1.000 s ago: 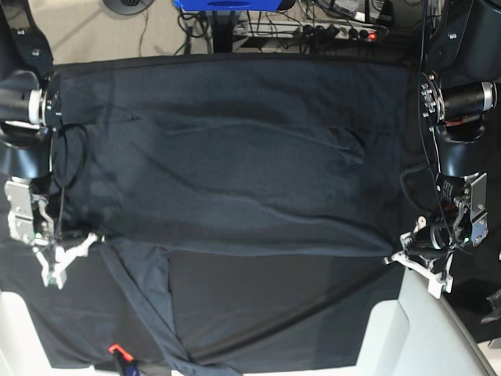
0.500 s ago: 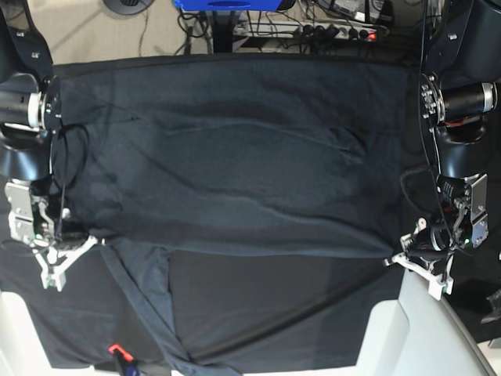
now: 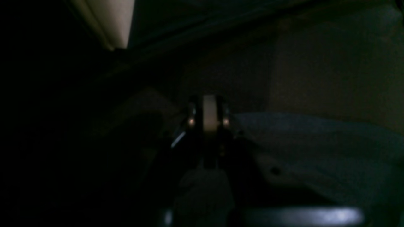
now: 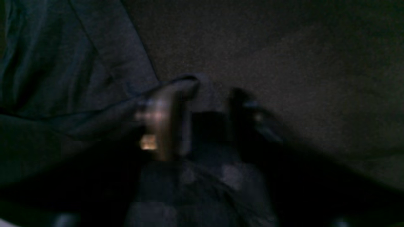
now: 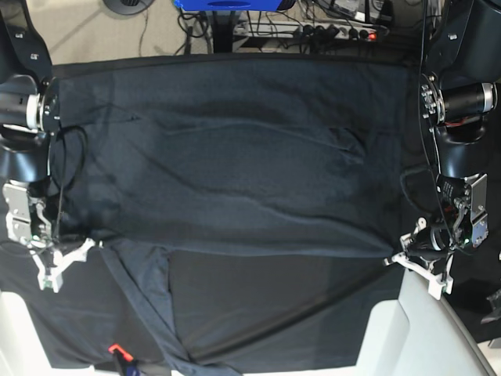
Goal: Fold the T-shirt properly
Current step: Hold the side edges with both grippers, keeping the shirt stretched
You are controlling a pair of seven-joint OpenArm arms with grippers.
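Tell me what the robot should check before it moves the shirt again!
1. Left gripper shut on the shirt corner: ok. Its jaws are together at the hem's corner.
2. Right gripper holding the other corner: not ok. Its jaws stand apart in the right wrist view, with a fold of cloth draped over one finger only.
3. Shirt spread flat on the table: mostly ok, with small wrinkles in the middle.
4. Sleeve tucked in: not ok. It trails toward the near edge.
5. Both corners level with each other: ok in the base view.
6. Cloth caught under the grippers: cannot tell, too dark.
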